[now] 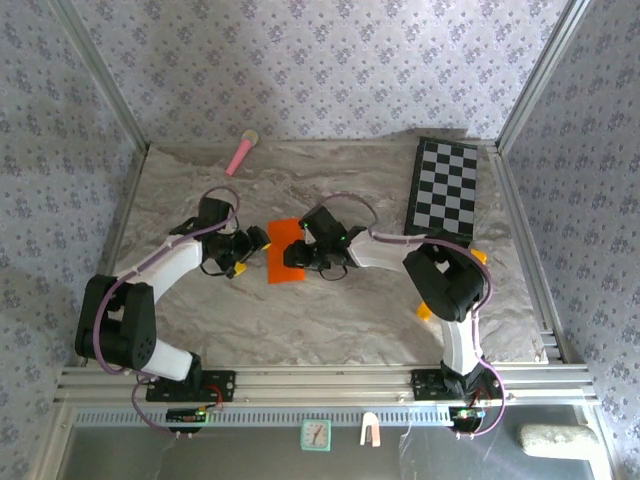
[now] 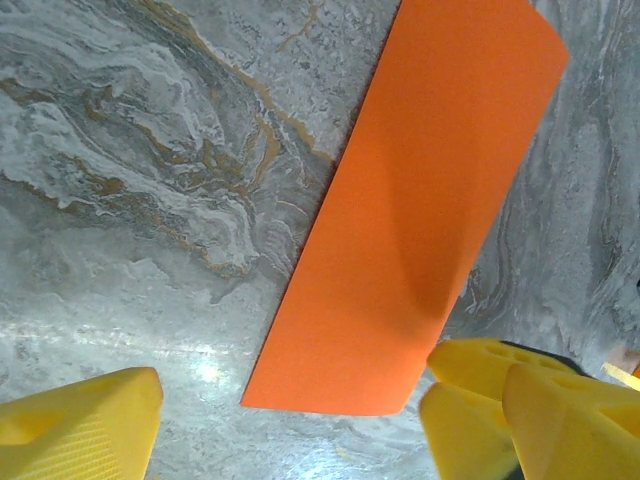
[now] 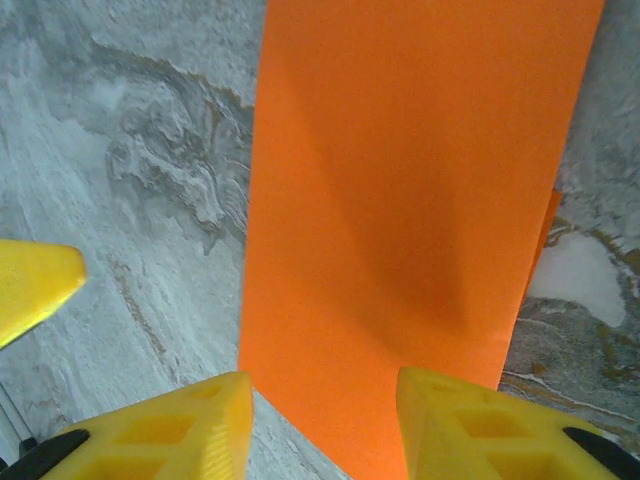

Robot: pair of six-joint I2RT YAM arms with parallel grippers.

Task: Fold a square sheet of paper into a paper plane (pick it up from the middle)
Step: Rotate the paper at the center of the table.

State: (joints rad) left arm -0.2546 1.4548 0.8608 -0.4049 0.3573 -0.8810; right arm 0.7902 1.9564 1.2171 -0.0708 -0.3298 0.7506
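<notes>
The square sheet of paper (image 1: 280, 255) lies folded at the middle of the table (image 1: 200, 320). Left jaws gape beside it. Right jaws, half-spread, straddle its end; closing could drag it, skewing the crease.

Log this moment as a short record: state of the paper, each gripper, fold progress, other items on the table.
paper: orange sheet, a long rectangle lying flat on the marble table
left gripper: open, at a corner of the sheet, gripping nothing
right gripper: half open, fingers apart over one end of the sheet
fold progress: no dart shape yet
other items: pink stick and checkerboard at the far side
</notes>
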